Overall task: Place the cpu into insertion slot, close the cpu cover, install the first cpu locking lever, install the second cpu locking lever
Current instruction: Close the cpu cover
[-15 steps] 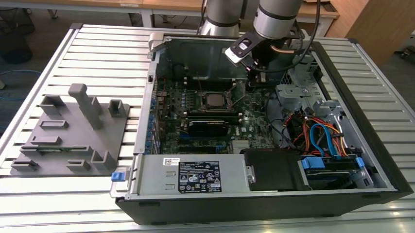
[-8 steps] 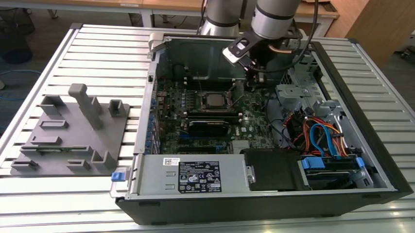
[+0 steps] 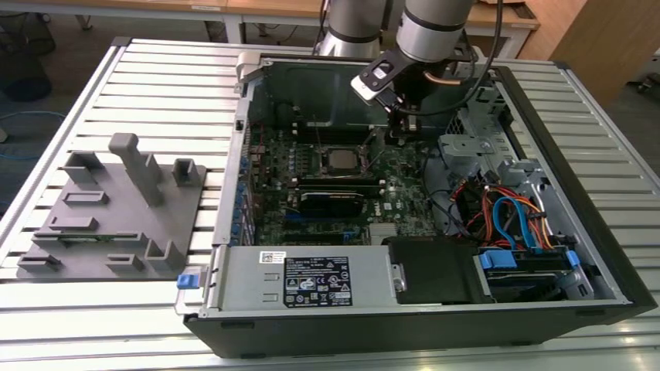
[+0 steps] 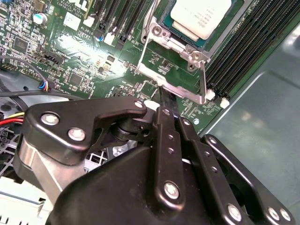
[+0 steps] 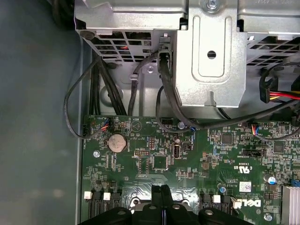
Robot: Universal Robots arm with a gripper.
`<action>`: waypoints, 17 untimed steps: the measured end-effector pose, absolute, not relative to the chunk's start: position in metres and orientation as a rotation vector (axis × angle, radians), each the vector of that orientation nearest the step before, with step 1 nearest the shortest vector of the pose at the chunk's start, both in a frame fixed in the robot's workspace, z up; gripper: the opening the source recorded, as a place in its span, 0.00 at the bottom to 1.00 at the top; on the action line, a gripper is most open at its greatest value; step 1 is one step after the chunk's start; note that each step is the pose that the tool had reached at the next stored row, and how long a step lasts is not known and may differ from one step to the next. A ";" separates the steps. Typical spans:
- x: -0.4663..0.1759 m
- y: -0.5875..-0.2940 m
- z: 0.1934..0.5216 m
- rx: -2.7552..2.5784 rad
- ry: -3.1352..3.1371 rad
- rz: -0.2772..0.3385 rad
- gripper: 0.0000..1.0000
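Though near end effector, black cables aside.

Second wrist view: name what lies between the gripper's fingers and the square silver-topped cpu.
In the second wrist view, the thin silver metal cpu cover frame lies there, open off the cpu, its near edge at the fingers.

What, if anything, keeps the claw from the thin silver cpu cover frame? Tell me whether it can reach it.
Likely yes. In the second wrist view the shut claw sits at the edge of the thin silver cpu cover frame, nothing between them; contact cannot be told.
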State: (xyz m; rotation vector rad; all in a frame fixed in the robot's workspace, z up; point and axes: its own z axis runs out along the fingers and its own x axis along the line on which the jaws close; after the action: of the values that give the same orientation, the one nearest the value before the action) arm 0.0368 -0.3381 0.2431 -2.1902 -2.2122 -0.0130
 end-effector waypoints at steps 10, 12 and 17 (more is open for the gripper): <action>0.035 -0.338 0.243 -2.190 -2.212 -0.013 0.10; 0.034 -0.338 0.243 -2.190 -2.212 -0.013 0.10; 0.032 -0.338 0.243 -2.190 -2.212 -0.013 0.10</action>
State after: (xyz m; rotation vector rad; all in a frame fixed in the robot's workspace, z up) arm 0.0323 -0.3381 0.2431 -2.1903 -2.2121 -0.0130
